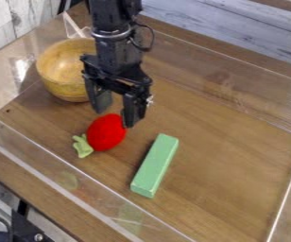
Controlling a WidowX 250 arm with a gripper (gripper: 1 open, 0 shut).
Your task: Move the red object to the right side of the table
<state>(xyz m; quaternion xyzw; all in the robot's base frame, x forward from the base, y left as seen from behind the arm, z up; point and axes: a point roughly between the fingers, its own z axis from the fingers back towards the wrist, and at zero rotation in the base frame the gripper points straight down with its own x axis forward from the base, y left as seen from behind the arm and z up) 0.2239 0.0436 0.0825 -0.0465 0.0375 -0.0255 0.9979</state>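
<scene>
The red object (105,133), a small rounded strawberry-like toy with a light green leafy stem at its lower left, lies on the dark wood-grain table (224,132) left of centre. My gripper (118,110) hangs just above and slightly behind it, pointing down. Its dark fingers stand apart, open, with nothing between them. One fingertip (134,117) shows at the toy's upper right, and the other is near its top left. I cannot tell whether either fingertip touches the toy.
A wooden bowl (62,68) stands at the back left, close behind the arm. A long green block (156,164) lies diagonally just right of the toy. Low clear acrylic walls (59,194) edge the tabletop.
</scene>
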